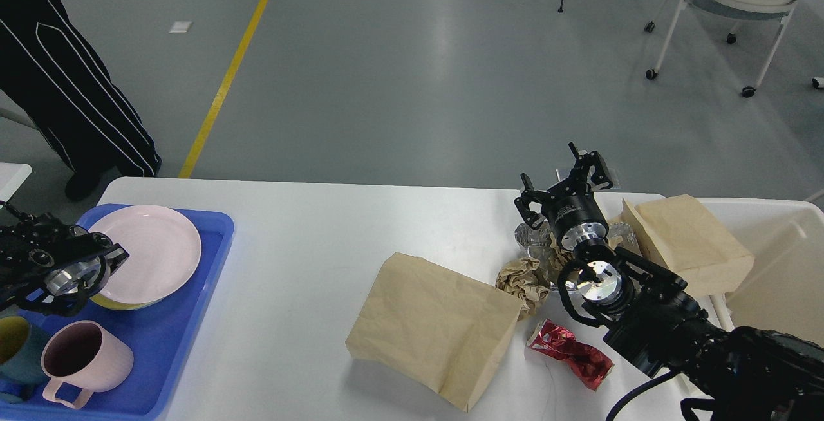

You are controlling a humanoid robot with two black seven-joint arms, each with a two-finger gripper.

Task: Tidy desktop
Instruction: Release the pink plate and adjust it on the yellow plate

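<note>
The white desktop (302, 228) carries a large brown paper bag (434, 327) in the middle, a crumpled brown paper ball (523, 282), a crushed red wrapper (570, 353) and a crumpled clear plastic piece (533, 241). A second brown paper bag (689, 241) leans at the right. My right gripper (561, 183) is open and empty, held above the clear plastic piece. My left gripper (109, 259) is at the left edge of a pink plate (151, 250), which lies on a yellow bowl (122, 303). It is dark and seen end-on, so its fingers cannot be told apart.
A blue tray (174, 337) at the left holds the plate, the bowl, a pink mug (84, 360) and a dark teal mug (14, 350). An off-white bin (782, 260) stands at the right edge. A person's legs (61, 80) stand beyond the table's left corner.
</note>
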